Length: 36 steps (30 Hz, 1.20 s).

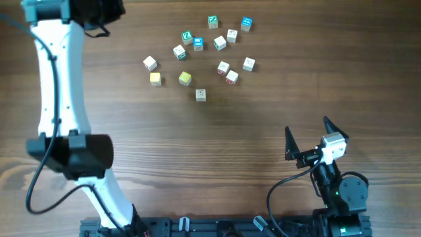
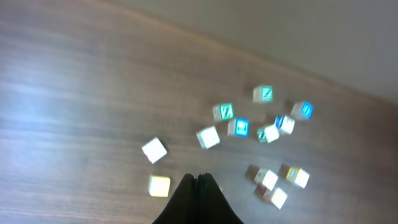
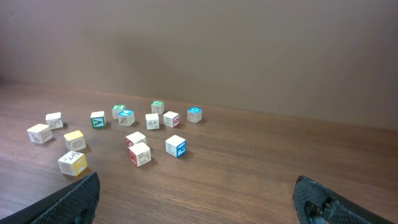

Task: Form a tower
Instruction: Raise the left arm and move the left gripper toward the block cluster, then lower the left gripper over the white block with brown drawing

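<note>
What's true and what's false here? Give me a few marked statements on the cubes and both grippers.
1. Every one of the cubes lies singly on the table; none is stacked. True.
2. The left gripper holds a yellow cube. False: its fingers are shut together with nothing between them.
3. The right gripper is open and empty, well away from the cluster. True.
4. All the cubes carry green marks. False: there are blue-marked ones such as the blue cube, red-marked ones such as the red cube, and a plain yellow cube too.
</note>
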{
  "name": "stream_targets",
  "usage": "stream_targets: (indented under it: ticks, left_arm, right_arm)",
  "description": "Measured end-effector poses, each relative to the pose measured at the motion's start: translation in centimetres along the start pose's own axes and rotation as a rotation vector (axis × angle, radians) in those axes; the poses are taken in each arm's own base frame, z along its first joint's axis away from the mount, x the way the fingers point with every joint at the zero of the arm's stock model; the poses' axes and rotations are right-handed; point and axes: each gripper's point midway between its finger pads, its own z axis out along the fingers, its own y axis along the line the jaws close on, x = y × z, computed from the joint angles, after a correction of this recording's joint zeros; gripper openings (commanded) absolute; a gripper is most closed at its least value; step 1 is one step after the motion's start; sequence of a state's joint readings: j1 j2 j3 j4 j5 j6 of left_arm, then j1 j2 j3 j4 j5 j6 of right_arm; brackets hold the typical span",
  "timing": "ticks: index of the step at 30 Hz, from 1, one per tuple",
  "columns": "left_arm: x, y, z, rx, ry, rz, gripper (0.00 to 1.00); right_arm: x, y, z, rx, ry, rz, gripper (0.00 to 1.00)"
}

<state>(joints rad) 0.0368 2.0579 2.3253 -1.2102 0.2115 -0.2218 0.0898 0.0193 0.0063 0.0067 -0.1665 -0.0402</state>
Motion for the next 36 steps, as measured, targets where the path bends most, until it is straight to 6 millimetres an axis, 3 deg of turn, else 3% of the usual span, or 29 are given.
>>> stream_targets:
  ticks: [7, 10, 14, 16, 19, 21, 24, 28, 31, 34, 36]
  left_arm:
    - [7.2, -2.3, 6.6, -0.037, 0.283, 0.047, 0.04]
    - [11.5, -3.4, 9.0, -0.089, 0.424, 0.093, 0.04]
    - [15.6, -4.2, 9.9, -0.134, 0.561, 0.136, 0.19]
    - [17.0, -4.5, 9.6, -0.148, 0.610, 0.148, 0.26]
    - [18.2, -5.4, 9.2, -0.154, 0.641, 0.175, 0.24]
    - [18.8, -6.1, 9.2, -0.151, 0.652, 0.196, 0.04]
    - [19.7, -6.8, 9.0, -0.155, 0.673, 0.218, 0.04]
    - [22.1, -7.9, 10.2, -0.164, 0.705, 0.238, 0.17]
    - [24.4, -7.5, 11.4, -0.193, 0.748, 0.246, 0.19]
    - [25.3, -6.7, 12.7, -0.218, 0.751, 0.220, 0.34]
    - [25.8, -6.3, 13.6, -0.225, 0.745, 0.210, 0.37]
  right_arm:
    - [0.0, 0.0, 0.0, 0.000, 0.000, 0.000, 1.00]
    - [0.0, 0.0, 0.0, 0.000, 0.000, 0.000, 1.00]
    - [0.0, 0.0, 0.0, 0.000, 0.000, 0.000, 1.00]
    - [0.0, 0.0, 0.0, 0.000, 0.000, 0.000, 1.00]
    - [0.0, 0.0, 0.0, 0.000, 0.000, 0.000, 1.00]
    - [0.0, 0.0, 0.0, 0.000, 0.000, 0.000, 1.00]
    - [0.0, 0.0, 0.0, 0.000, 0.000, 0.000, 1.00]
    - [0.0, 0.0, 0.0, 0.000, 0.000, 0.000, 1.00]
    - [0.0, 0.0, 0.0, 0.000, 0.000, 0.000, 1.00]
    - [0.0, 0.0, 0.0, 0.000, 0.000, 0.000, 1.00]
    - [0.0, 0.0, 0.0, 0.000, 0.000, 0.000, 1.00]
